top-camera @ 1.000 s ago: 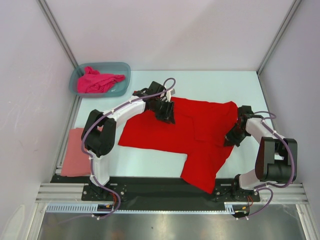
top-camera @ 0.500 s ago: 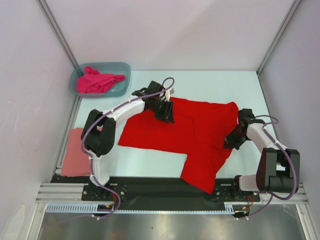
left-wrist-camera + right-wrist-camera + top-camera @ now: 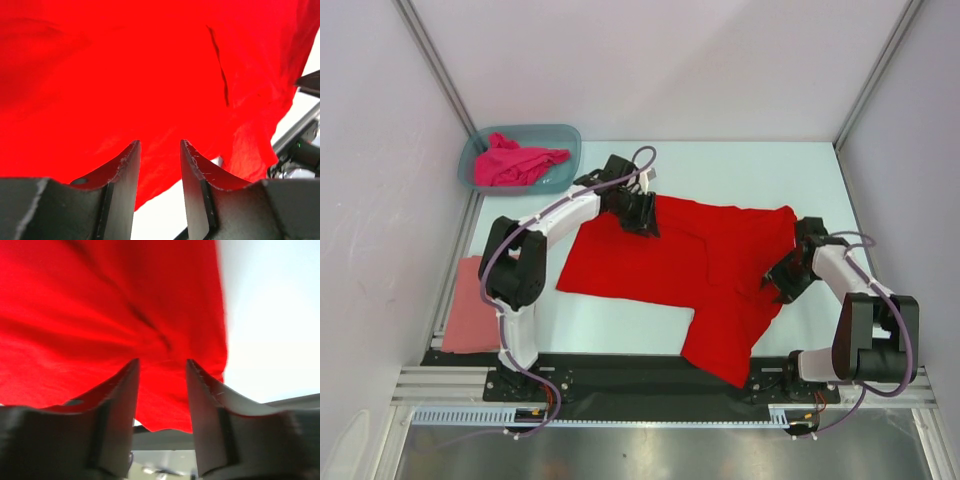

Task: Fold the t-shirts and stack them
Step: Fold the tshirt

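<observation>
Landmark: centre t-shirt [image 3: 700,270], lying on table [image 3: 740,165]. Tub [image 3: 566,136] behind it and to left, at table's far-left corner, apart from it. Second t-shirt [image 3: 515,162] inside tub. Third t-shirt [image 3: 470,320] left of centre t-shirt, toward front, at table's left edge, well apart. Left gripper [image 3: 642,215] over centre t-shirt's rear-left edge. Right gripper [image 3: 775,280] at centre t-shirt's right edge.

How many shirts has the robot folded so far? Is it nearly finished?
Not yet. Done, it seems: the salmon-pink shirt lies flat and folded at the left edge of the table. In hand: the red shirt is spread out, only partly folded, with the left gripper and right gripper at its edges, both open. Left: the magenta shirt sits crumpled in the tub, and nothing is stacked.
</observation>
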